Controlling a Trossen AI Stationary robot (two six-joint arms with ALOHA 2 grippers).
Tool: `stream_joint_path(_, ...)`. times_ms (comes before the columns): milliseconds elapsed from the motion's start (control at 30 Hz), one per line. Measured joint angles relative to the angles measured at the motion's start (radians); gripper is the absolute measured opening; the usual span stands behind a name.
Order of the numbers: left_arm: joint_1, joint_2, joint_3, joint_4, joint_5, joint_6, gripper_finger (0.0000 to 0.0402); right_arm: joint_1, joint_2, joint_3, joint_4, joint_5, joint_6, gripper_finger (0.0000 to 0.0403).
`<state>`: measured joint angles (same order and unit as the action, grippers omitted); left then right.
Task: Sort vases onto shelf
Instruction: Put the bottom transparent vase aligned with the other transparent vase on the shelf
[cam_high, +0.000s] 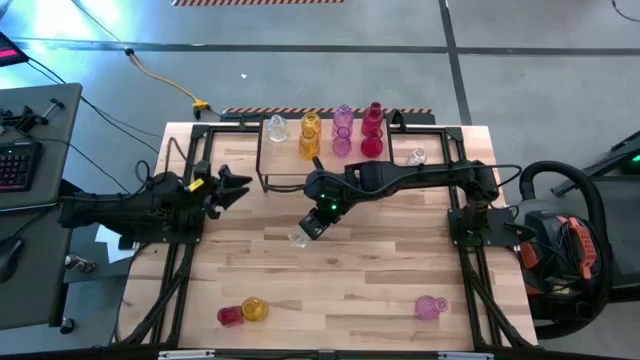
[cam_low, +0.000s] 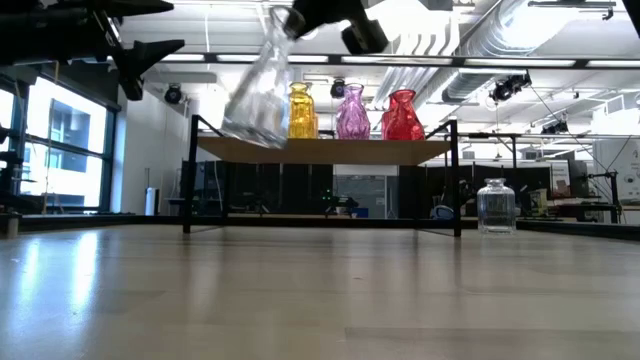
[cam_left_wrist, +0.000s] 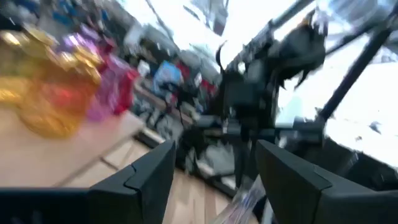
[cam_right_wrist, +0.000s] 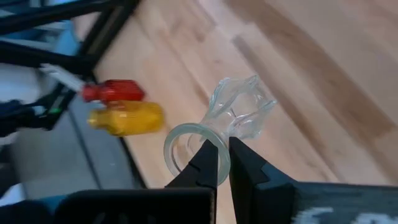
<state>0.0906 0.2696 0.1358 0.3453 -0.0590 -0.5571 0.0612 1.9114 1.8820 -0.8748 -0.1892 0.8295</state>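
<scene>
clear vase (cam_right_wrist: 233, 115) is pinched at its rim by the right tool (cam_right_wrist: 222, 163), hung tilted above the desk (cam_high: 370, 270); shelf (cam_high: 290, 160) lies just beyond. left tool (cam_high: 232, 187) is spread, empty, nearby.

You see a glossy, see-through clear glass vase (cam_right_wrist: 236, 115) pinched at its rim by matt black fingers (cam_right_wrist: 208, 165). The table (cam_high: 350, 270) is pale planked wood, lightly sheened. The shelf (cam_low: 320, 150) pairs a light wooden top with thin black metal legs.
</scene>
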Motion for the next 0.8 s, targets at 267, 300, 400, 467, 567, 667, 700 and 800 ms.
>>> stream_joint_path(267, 0.000, 0.241, 0.130, -0.029, 0.148, 0.092, 0.0196, -0.009, 0.000, 0.000, 0.052, -0.054, 0.007, 0.0000)
stream_joint_path(300, 0.000, 0.274, 0.149, -0.031, 0.166, 0.105, 0.0195, -0.013, 0.000, 0.000, 0.057, -0.056, 0.008, 0.0000)
stream_joint_path(400, -0.001, 0.369, 0.204, -0.032, 0.221, 0.144, 0.0193, -0.024, 0.000, 0.000, 0.078, -0.070, 0.010, 0.0000)
stream_joint_path(467, -0.012, 0.433, 0.237, -0.032, 0.237, 0.174, 0.0193, -0.030, 0.000, 0.000, 0.085, -0.077, 0.025, 0.0000)
stream_joint_path(567, -0.043, 0.521, 0.281, -0.034, 0.240, 0.245, 0.0193, -0.035, 0.000, 0.001, 0.087, -0.093, 0.026, 0.0000)
stream_joint_path(667, -0.078, 0.593, 0.321, -0.033, 0.241, 0.333, 0.0193, -0.040, 0.000, 0.001, 0.087, -0.113, 0.026, 0.0000)
stream_joint_path(700, -0.089, 0.615, 0.333, -0.033, 0.241, 0.354, 0.0193, -0.041, 0.000, 0.001, 0.086, -0.115, 0.026, 0.0000)
stream_joint_path(800, -0.115, 0.668, 0.364, -0.033, 0.229, 0.396, 0.0193, -0.047, 0.000, 0.001, 0.086, -0.118, 0.026, 0.0000)
